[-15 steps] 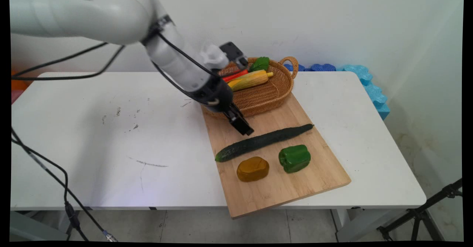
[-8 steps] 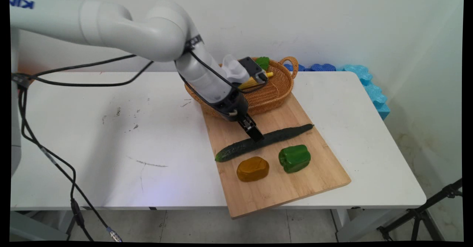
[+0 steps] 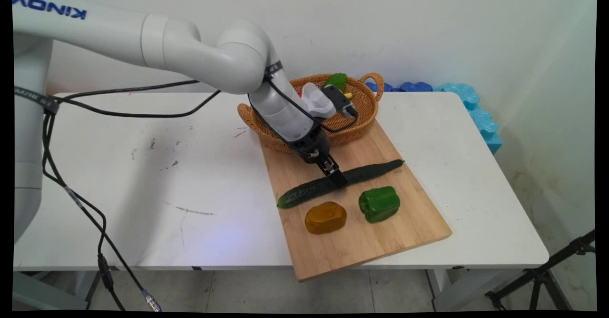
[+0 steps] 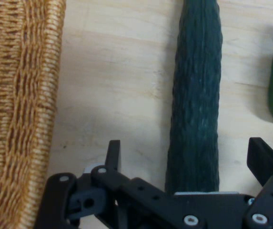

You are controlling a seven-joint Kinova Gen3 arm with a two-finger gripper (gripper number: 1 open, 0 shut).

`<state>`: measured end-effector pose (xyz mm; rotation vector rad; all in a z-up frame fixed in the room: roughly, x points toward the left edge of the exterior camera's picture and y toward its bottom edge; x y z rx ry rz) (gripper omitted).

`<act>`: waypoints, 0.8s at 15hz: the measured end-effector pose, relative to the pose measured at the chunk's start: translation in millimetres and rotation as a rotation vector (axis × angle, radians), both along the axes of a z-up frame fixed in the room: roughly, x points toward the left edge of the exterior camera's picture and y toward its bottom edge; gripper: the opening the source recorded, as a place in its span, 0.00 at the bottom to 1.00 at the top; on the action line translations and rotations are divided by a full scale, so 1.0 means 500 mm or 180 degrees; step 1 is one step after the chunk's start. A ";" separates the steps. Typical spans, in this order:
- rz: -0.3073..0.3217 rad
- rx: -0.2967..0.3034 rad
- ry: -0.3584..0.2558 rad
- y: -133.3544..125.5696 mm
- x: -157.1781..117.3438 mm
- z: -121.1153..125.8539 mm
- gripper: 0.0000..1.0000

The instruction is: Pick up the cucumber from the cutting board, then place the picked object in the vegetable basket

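Black gripper (image 3: 337, 179) is sitting low over the dark green cucumber (image 3: 368, 171), jaws spread apart and straddling it near mid-length; hand view is showing one finger (image 4: 113, 155) on each side of the cucumber (image 4: 197, 109), contact unclear. Cucumber is lying diagonally across the bamboo cutting board (image 3: 380, 242) on the white tabletop (image 3: 142, 175). Green bell pepper (image 3: 379, 204) and a brown-orange lump (image 3: 325, 217) are sitting just in front of it. Wicker basket (image 3: 366, 113) with produce is resting on the board's far end.
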<state>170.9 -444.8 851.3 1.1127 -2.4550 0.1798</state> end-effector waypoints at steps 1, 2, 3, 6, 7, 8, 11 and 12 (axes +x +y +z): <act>0.0003 0.0003 -0.0009 -0.004 -0.004 -0.007 1.00; 0.0005 0.0003 -0.0015 -0.006 -0.007 -0.011 1.00; 0.0006 0.0004 -0.0019 -0.008 -0.010 -0.015 0.00; 0.0000 0.0010 -0.0025 -0.010 -0.015 -0.023 0.00; -0.0007 0.0013 -0.0026 -0.010 -0.016 -0.026 0.00; -0.0015 0.0015 -0.0032 -0.009 -0.017 -0.028 0.00; -0.0043 0.0008 -0.0031 -0.006 -0.019 -0.028 0.00; -0.0057 -0.0001 -0.0025 -0.005 -0.019 -0.024 0.00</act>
